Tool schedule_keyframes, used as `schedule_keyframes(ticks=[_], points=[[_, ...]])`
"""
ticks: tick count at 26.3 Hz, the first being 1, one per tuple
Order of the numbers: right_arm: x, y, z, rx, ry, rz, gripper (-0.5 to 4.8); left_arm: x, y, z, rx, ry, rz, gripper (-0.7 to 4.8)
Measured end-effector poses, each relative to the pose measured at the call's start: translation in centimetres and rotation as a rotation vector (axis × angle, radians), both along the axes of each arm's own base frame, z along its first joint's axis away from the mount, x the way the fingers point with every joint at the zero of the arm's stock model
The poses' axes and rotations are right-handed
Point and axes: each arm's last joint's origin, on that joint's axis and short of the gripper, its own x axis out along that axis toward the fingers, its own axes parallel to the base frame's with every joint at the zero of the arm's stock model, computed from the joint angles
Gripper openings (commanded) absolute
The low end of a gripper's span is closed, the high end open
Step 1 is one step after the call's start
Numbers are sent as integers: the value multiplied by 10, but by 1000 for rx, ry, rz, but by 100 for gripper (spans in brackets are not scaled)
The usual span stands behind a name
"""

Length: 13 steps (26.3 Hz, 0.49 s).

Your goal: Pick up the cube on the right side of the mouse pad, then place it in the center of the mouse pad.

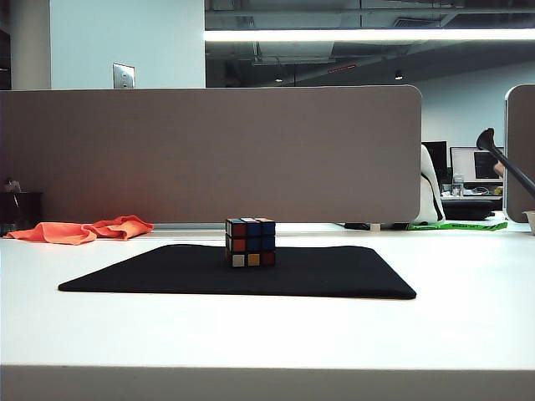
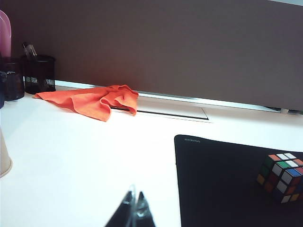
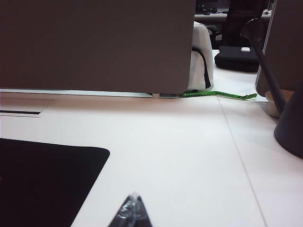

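Observation:
The cube [image 1: 250,242], a small puzzle cube with a black frame and coloured stickers, stands upright near the middle of the black mouse pad [image 1: 334,271]. In the left wrist view the cube [image 2: 280,171] rests on the mouse pad [image 2: 218,179], well away from my left gripper [image 2: 135,198], whose jaws are pressed together over bare white table. My right gripper [image 3: 134,201] is shut too, with nothing in it, above the table beside a corner of the mouse pad [image 3: 42,179]. Neither gripper shows in the exterior view.
An orange cloth [image 1: 84,229] lies at the back left, seen as the orange cloth [image 2: 94,100] beside a black mesh pen holder [image 2: 39,73]. A grey partition [image 1: 209,154] closes off the rear. A dark stand [image 3: 289,125] and a green strap [image 3: 220,94] sit at the right.

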Motion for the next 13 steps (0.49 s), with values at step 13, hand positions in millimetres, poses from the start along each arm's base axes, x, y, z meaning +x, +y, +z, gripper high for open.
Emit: schedule_keyframes(ticks=[13], points=[[-22,-4,-33,13,-33,-66,-5,0,0,0,-19,2,-2,-6]])
